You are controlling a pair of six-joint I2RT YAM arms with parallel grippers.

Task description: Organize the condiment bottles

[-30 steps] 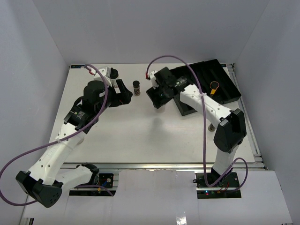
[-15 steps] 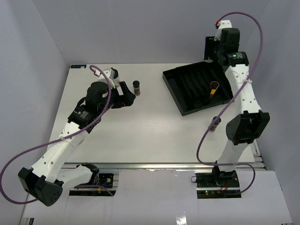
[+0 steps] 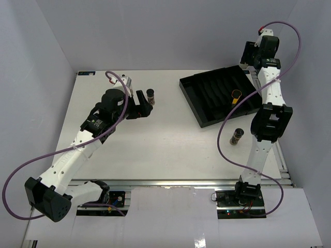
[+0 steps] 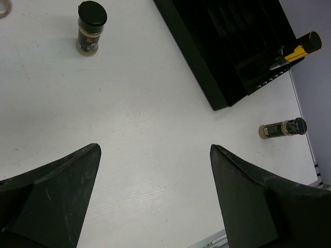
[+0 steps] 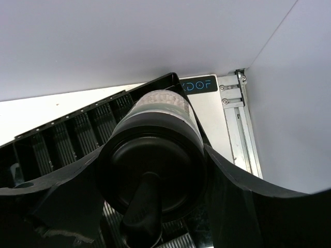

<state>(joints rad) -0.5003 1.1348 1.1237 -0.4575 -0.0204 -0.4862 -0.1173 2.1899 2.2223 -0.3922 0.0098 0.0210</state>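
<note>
A dark-brown condiment bottle [image 3: 150, 96] with a black cap stands upright on the table [image 3: 155, 144], also seen in the left wrist view [image 4: 91, 28]. My left gripper [image 3: 141, 103] is open just left of it, with nothing between its fingers [image 4: 155, 150]. A yellow bottle [image 3: 236, 96] stands in the black slotted tray [image 3: 207, 106]. A brownish bottle [image 3: 237, 136] stands upright on the table near the right arm. My right gripper [image 3: 248, 55], raised over the tray's far right corner, is shut on a whitish bottle [image 5: 163, 106], its cap facing the camera.
The tray [image 5: 67, 137] sits at the back right, close to the table's right rail [image 5: 238, 129] and the enclosure's back and right walls. A clear round object [image 4: 4, 8] is cut off at the left wrist view's top left corner.
The right arm has swung from the table's middle up to the back right corner above the tray, carrying the whitish bottle. The left gripper has edged closer to the dark bottle.
</note>
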